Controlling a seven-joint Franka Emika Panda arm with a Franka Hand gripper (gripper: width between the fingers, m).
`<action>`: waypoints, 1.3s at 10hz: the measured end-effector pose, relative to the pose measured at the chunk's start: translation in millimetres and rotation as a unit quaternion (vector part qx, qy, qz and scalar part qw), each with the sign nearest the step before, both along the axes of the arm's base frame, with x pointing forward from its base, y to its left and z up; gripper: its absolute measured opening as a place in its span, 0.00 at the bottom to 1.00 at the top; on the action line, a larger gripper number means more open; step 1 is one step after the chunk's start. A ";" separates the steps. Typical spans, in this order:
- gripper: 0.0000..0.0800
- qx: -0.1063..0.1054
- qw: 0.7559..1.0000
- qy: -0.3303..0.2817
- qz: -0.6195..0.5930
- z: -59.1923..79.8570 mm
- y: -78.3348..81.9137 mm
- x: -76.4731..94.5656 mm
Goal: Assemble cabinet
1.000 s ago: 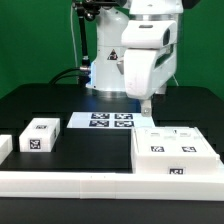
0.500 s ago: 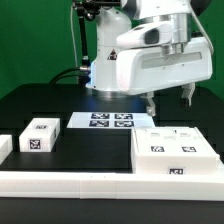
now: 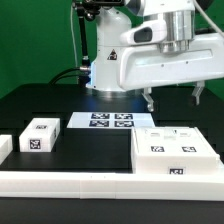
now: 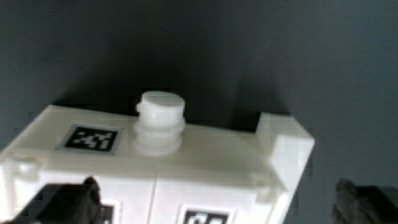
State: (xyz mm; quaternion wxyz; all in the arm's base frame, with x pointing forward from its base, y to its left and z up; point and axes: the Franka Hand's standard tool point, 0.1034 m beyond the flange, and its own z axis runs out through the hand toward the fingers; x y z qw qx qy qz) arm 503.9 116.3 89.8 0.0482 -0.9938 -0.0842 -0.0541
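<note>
Cabinet [image 3: 176, 150] beneath wide-open, empty pincer [image 3: 173, 99]

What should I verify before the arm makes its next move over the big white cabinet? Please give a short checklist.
1. The gripper is open: ok, its fingers stand wide apart.
2. Nothing is held: ok.
3. The gripper hangs over the cabinet: ok, the wrist view looks down on it.
4. There is a gap between fingertips and cabinet: ok in the exterior view.
5. The sideways peg on the cabinet will clear the gripper: cannot tell.
6. The small block is out of the way: ok, it lies far to the exterior view's left.
</note>
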 end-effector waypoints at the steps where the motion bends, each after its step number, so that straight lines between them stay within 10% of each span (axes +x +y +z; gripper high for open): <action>1: 0.81 0.007 0.997 -0.007 -0.073 -0.3 -1.3 0.2; 9: 0.81 0.012 0.997 -0.034 -0.069 -23.1 -19.1 0.2; 13: 0.81 0.046 0.983 -0.154 -0.084 -31.6 -9.0 -3.1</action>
